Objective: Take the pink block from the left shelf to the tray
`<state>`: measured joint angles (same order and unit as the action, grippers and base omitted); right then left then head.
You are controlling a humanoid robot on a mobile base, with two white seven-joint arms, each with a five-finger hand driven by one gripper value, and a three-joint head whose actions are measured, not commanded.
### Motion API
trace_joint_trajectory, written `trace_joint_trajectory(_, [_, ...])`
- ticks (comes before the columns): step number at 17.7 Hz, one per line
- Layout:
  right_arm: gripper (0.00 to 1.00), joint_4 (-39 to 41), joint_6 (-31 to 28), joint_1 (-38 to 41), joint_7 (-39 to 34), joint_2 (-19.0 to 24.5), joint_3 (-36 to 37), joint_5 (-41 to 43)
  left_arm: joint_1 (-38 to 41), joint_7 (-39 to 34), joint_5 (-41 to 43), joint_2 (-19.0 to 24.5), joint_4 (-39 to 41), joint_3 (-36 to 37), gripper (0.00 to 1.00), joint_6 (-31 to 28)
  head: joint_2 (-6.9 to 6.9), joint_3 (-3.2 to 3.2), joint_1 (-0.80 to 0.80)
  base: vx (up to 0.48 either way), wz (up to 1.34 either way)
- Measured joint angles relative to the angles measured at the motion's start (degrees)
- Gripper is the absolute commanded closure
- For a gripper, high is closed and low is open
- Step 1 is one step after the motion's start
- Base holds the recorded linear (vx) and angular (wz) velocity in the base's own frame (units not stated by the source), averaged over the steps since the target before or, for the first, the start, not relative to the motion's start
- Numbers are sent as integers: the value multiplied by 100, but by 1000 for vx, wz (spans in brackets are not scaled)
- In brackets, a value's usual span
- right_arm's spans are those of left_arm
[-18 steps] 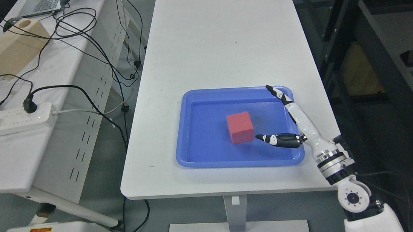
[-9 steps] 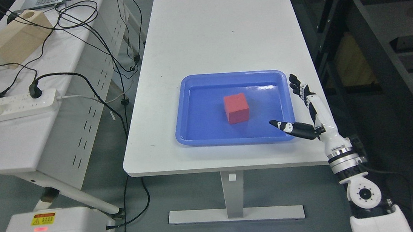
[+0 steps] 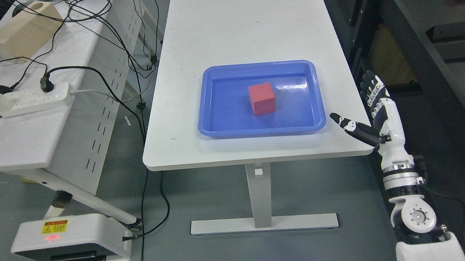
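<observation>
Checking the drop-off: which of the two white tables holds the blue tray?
The long white table straight ahead holds the blue plastic tray; the left table carries cables.

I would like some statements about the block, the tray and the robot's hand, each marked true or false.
1. The block lies inside the tray. True.
2. The right hand holds the block. False: it is open, off the tray's right side, holding nothing.
3. The tray is blue. True.
4. The tray sits on the left table with the power strip. False: it is on the middle table.
</observation>
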<state>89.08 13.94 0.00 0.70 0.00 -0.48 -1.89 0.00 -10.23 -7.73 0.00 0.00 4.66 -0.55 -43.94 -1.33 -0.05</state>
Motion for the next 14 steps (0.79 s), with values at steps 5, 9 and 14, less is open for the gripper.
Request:
trace_joint_trajectory(5, [0,-11,-209,0,-709,0,17,116,0,0,0,0,0,0,0,0,0,0,0,-111,160])
trace_joint_trajectory(9, [0,-30,-515,0,-889,0,28,146,0,0,0,0,0,0,0,0,0,0,0,-125,104])
trace_joint_trajectory(14, [0,-48,-629,0,-907,0,36,-23,0,0,0,0,0,0,0,0,0,0,0,-130,-7])
